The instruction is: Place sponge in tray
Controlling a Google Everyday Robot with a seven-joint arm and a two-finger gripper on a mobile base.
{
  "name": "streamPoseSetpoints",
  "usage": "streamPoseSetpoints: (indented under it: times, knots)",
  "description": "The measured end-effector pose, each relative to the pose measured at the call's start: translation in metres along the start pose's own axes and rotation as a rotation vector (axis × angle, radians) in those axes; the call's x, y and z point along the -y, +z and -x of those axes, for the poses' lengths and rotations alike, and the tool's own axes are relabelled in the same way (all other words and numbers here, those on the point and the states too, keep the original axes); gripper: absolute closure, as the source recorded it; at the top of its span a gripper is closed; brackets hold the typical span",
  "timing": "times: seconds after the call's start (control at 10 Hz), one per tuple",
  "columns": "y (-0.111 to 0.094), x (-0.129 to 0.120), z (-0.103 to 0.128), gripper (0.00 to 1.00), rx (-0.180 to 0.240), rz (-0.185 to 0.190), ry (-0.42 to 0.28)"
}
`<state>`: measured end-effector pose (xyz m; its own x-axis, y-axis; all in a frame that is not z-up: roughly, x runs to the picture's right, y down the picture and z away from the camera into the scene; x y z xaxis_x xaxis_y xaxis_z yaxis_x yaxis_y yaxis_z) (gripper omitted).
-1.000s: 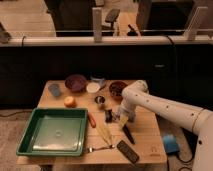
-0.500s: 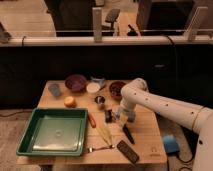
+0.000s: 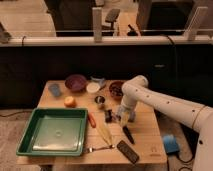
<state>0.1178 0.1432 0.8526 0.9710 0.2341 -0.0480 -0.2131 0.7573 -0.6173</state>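
**Poised over sponge – nothing moved yet**

Almost no change across the last second: arm (image 3: 165, 102) in the same bent pose as in both earlier frames, reaching in from 3 o'clock, elbow high, wrist dropped toward the table (image 3: 150, 132). Gripper (image 3: 123, 119) parked low at about 4 o'clock of the table's middle, fingers spread wide, nothing held. No visible shift in any object either.

Sponge (image 3: 131, 116) – pale blue patch just at 3 o'clock of the gripper, touching or nearly so, flat on the wood. Hard to tell whether between the fingers or just beside them. Not to be confused with the cup (image 3: 54, 90) at 10 o'clock or the brighter blue block (image 3: 170, 144) off the table at 4 o'clock.

Tray (image 3: 30, 146) at 8 o'clock, apparently empty, well apart from the sponge. Between the two: a carrot-like stick (image 3: 92, 120) and a fork (image 3: 98, 148) near the tray's right rim.

Meaning for the task, as a judgement: a pause just before the grasp, not a stall in transit. Pick not done, carry and drop not begun. Likely next – close on the sponge, lift clear, swing toward 9 o'clock over the clutter, release above the tray floor.
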Motion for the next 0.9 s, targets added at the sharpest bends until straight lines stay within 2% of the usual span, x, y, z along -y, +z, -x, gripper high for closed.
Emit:
streamPoseSetpoints:
  times: [0.2,0.6,0.9]
  knots:
    - [-0.002,0.000,-0.006,0.20,-0.013,0.018,-0.081]
    - [-0.002,0.002,-0.013,0.20,-0.041,0.015,-0.193]
    - [0.007,0.010,-0.018,0.20,-0.045,-0.018,-0.240]
